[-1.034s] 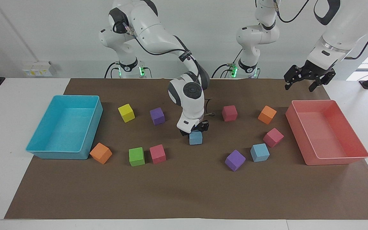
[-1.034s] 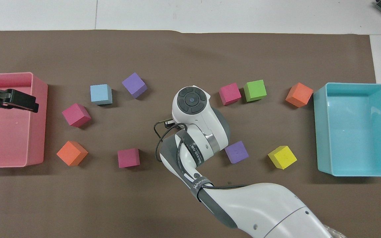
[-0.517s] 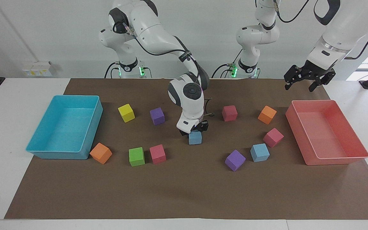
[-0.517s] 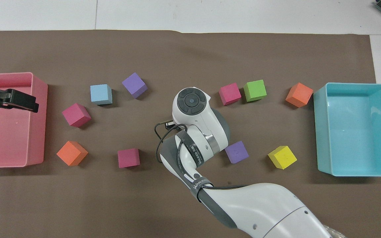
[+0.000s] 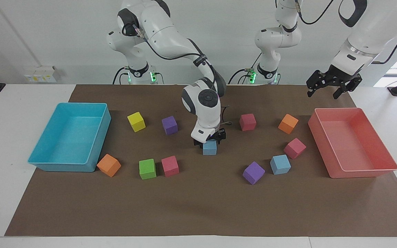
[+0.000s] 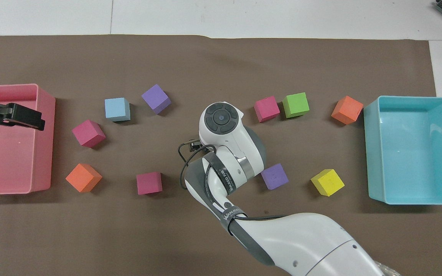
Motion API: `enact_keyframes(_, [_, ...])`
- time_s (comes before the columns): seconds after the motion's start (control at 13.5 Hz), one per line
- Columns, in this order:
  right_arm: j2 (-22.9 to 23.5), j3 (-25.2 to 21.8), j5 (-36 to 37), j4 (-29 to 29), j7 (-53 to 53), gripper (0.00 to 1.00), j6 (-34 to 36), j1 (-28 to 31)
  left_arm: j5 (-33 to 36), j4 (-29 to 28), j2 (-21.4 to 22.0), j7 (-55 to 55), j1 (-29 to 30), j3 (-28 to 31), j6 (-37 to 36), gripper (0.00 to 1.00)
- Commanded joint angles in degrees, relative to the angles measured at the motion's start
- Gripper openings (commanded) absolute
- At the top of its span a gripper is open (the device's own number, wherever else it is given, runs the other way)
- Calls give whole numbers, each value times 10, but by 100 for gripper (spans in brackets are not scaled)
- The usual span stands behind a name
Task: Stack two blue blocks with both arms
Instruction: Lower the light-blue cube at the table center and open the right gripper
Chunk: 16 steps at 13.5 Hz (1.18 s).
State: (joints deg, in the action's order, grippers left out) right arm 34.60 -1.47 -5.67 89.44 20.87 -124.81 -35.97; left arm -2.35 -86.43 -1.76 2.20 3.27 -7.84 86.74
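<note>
The right gripper [image 5: 209, 140] is down at a blue block [image 5: 210, 148] in the middle of the mat; its fingers flank the cube's top, and whether they pinch it or have let go I cannot tell, as the wrist hides them from above. Toward the left arm's end from there, the second blue block [image 5: 280, 164] sits on the mat beside a purple cube [image 5: 253, 173]. The left gripper [image 5: 333, 83] waits with fingers spread above the pink tray [image 5: 364, 172].
</note>
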Motion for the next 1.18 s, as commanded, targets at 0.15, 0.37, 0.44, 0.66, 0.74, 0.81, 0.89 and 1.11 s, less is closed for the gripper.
enact_keyframes(0.15, [-52,2,-11,18,10,100,8,5,-7,11,-4,-2,7,-4,-11,100])
enact_keyframes(0.37, [-70,2,-11,19,10,100,21,8,-7,11,-4,-2,7,-4,-11,100])
enact_keyframes(0.44, [-71,2,-11,18,11,100,24,8,-7,11,-4,-2,7,-4,-11,100])
enact_keyframes(0.66, [-83,2,-12,19,17,100,24,24,-7,11,-4,-2,7,-4,-11,100])
enact_keyframes(0.74, [-86,3,-36,19,12,100,23,31,-7,11,-4,-2,7,-4,-11,100])
enact_keyframes(0.81, [-88,2,-80,19,10,100,17,34,-7,11,-4,-2,7,-4,-11,100])
enact_keyframes(0.89, [-91,2,-106,18,10,100,11,36,-7,11,-4,-2,7,-4,-11,100])
enact_keyframes(1.11, [-95,12,-195,21,-76,100,-4,90,-7,11,-4,-2,7,-4,-11,100])
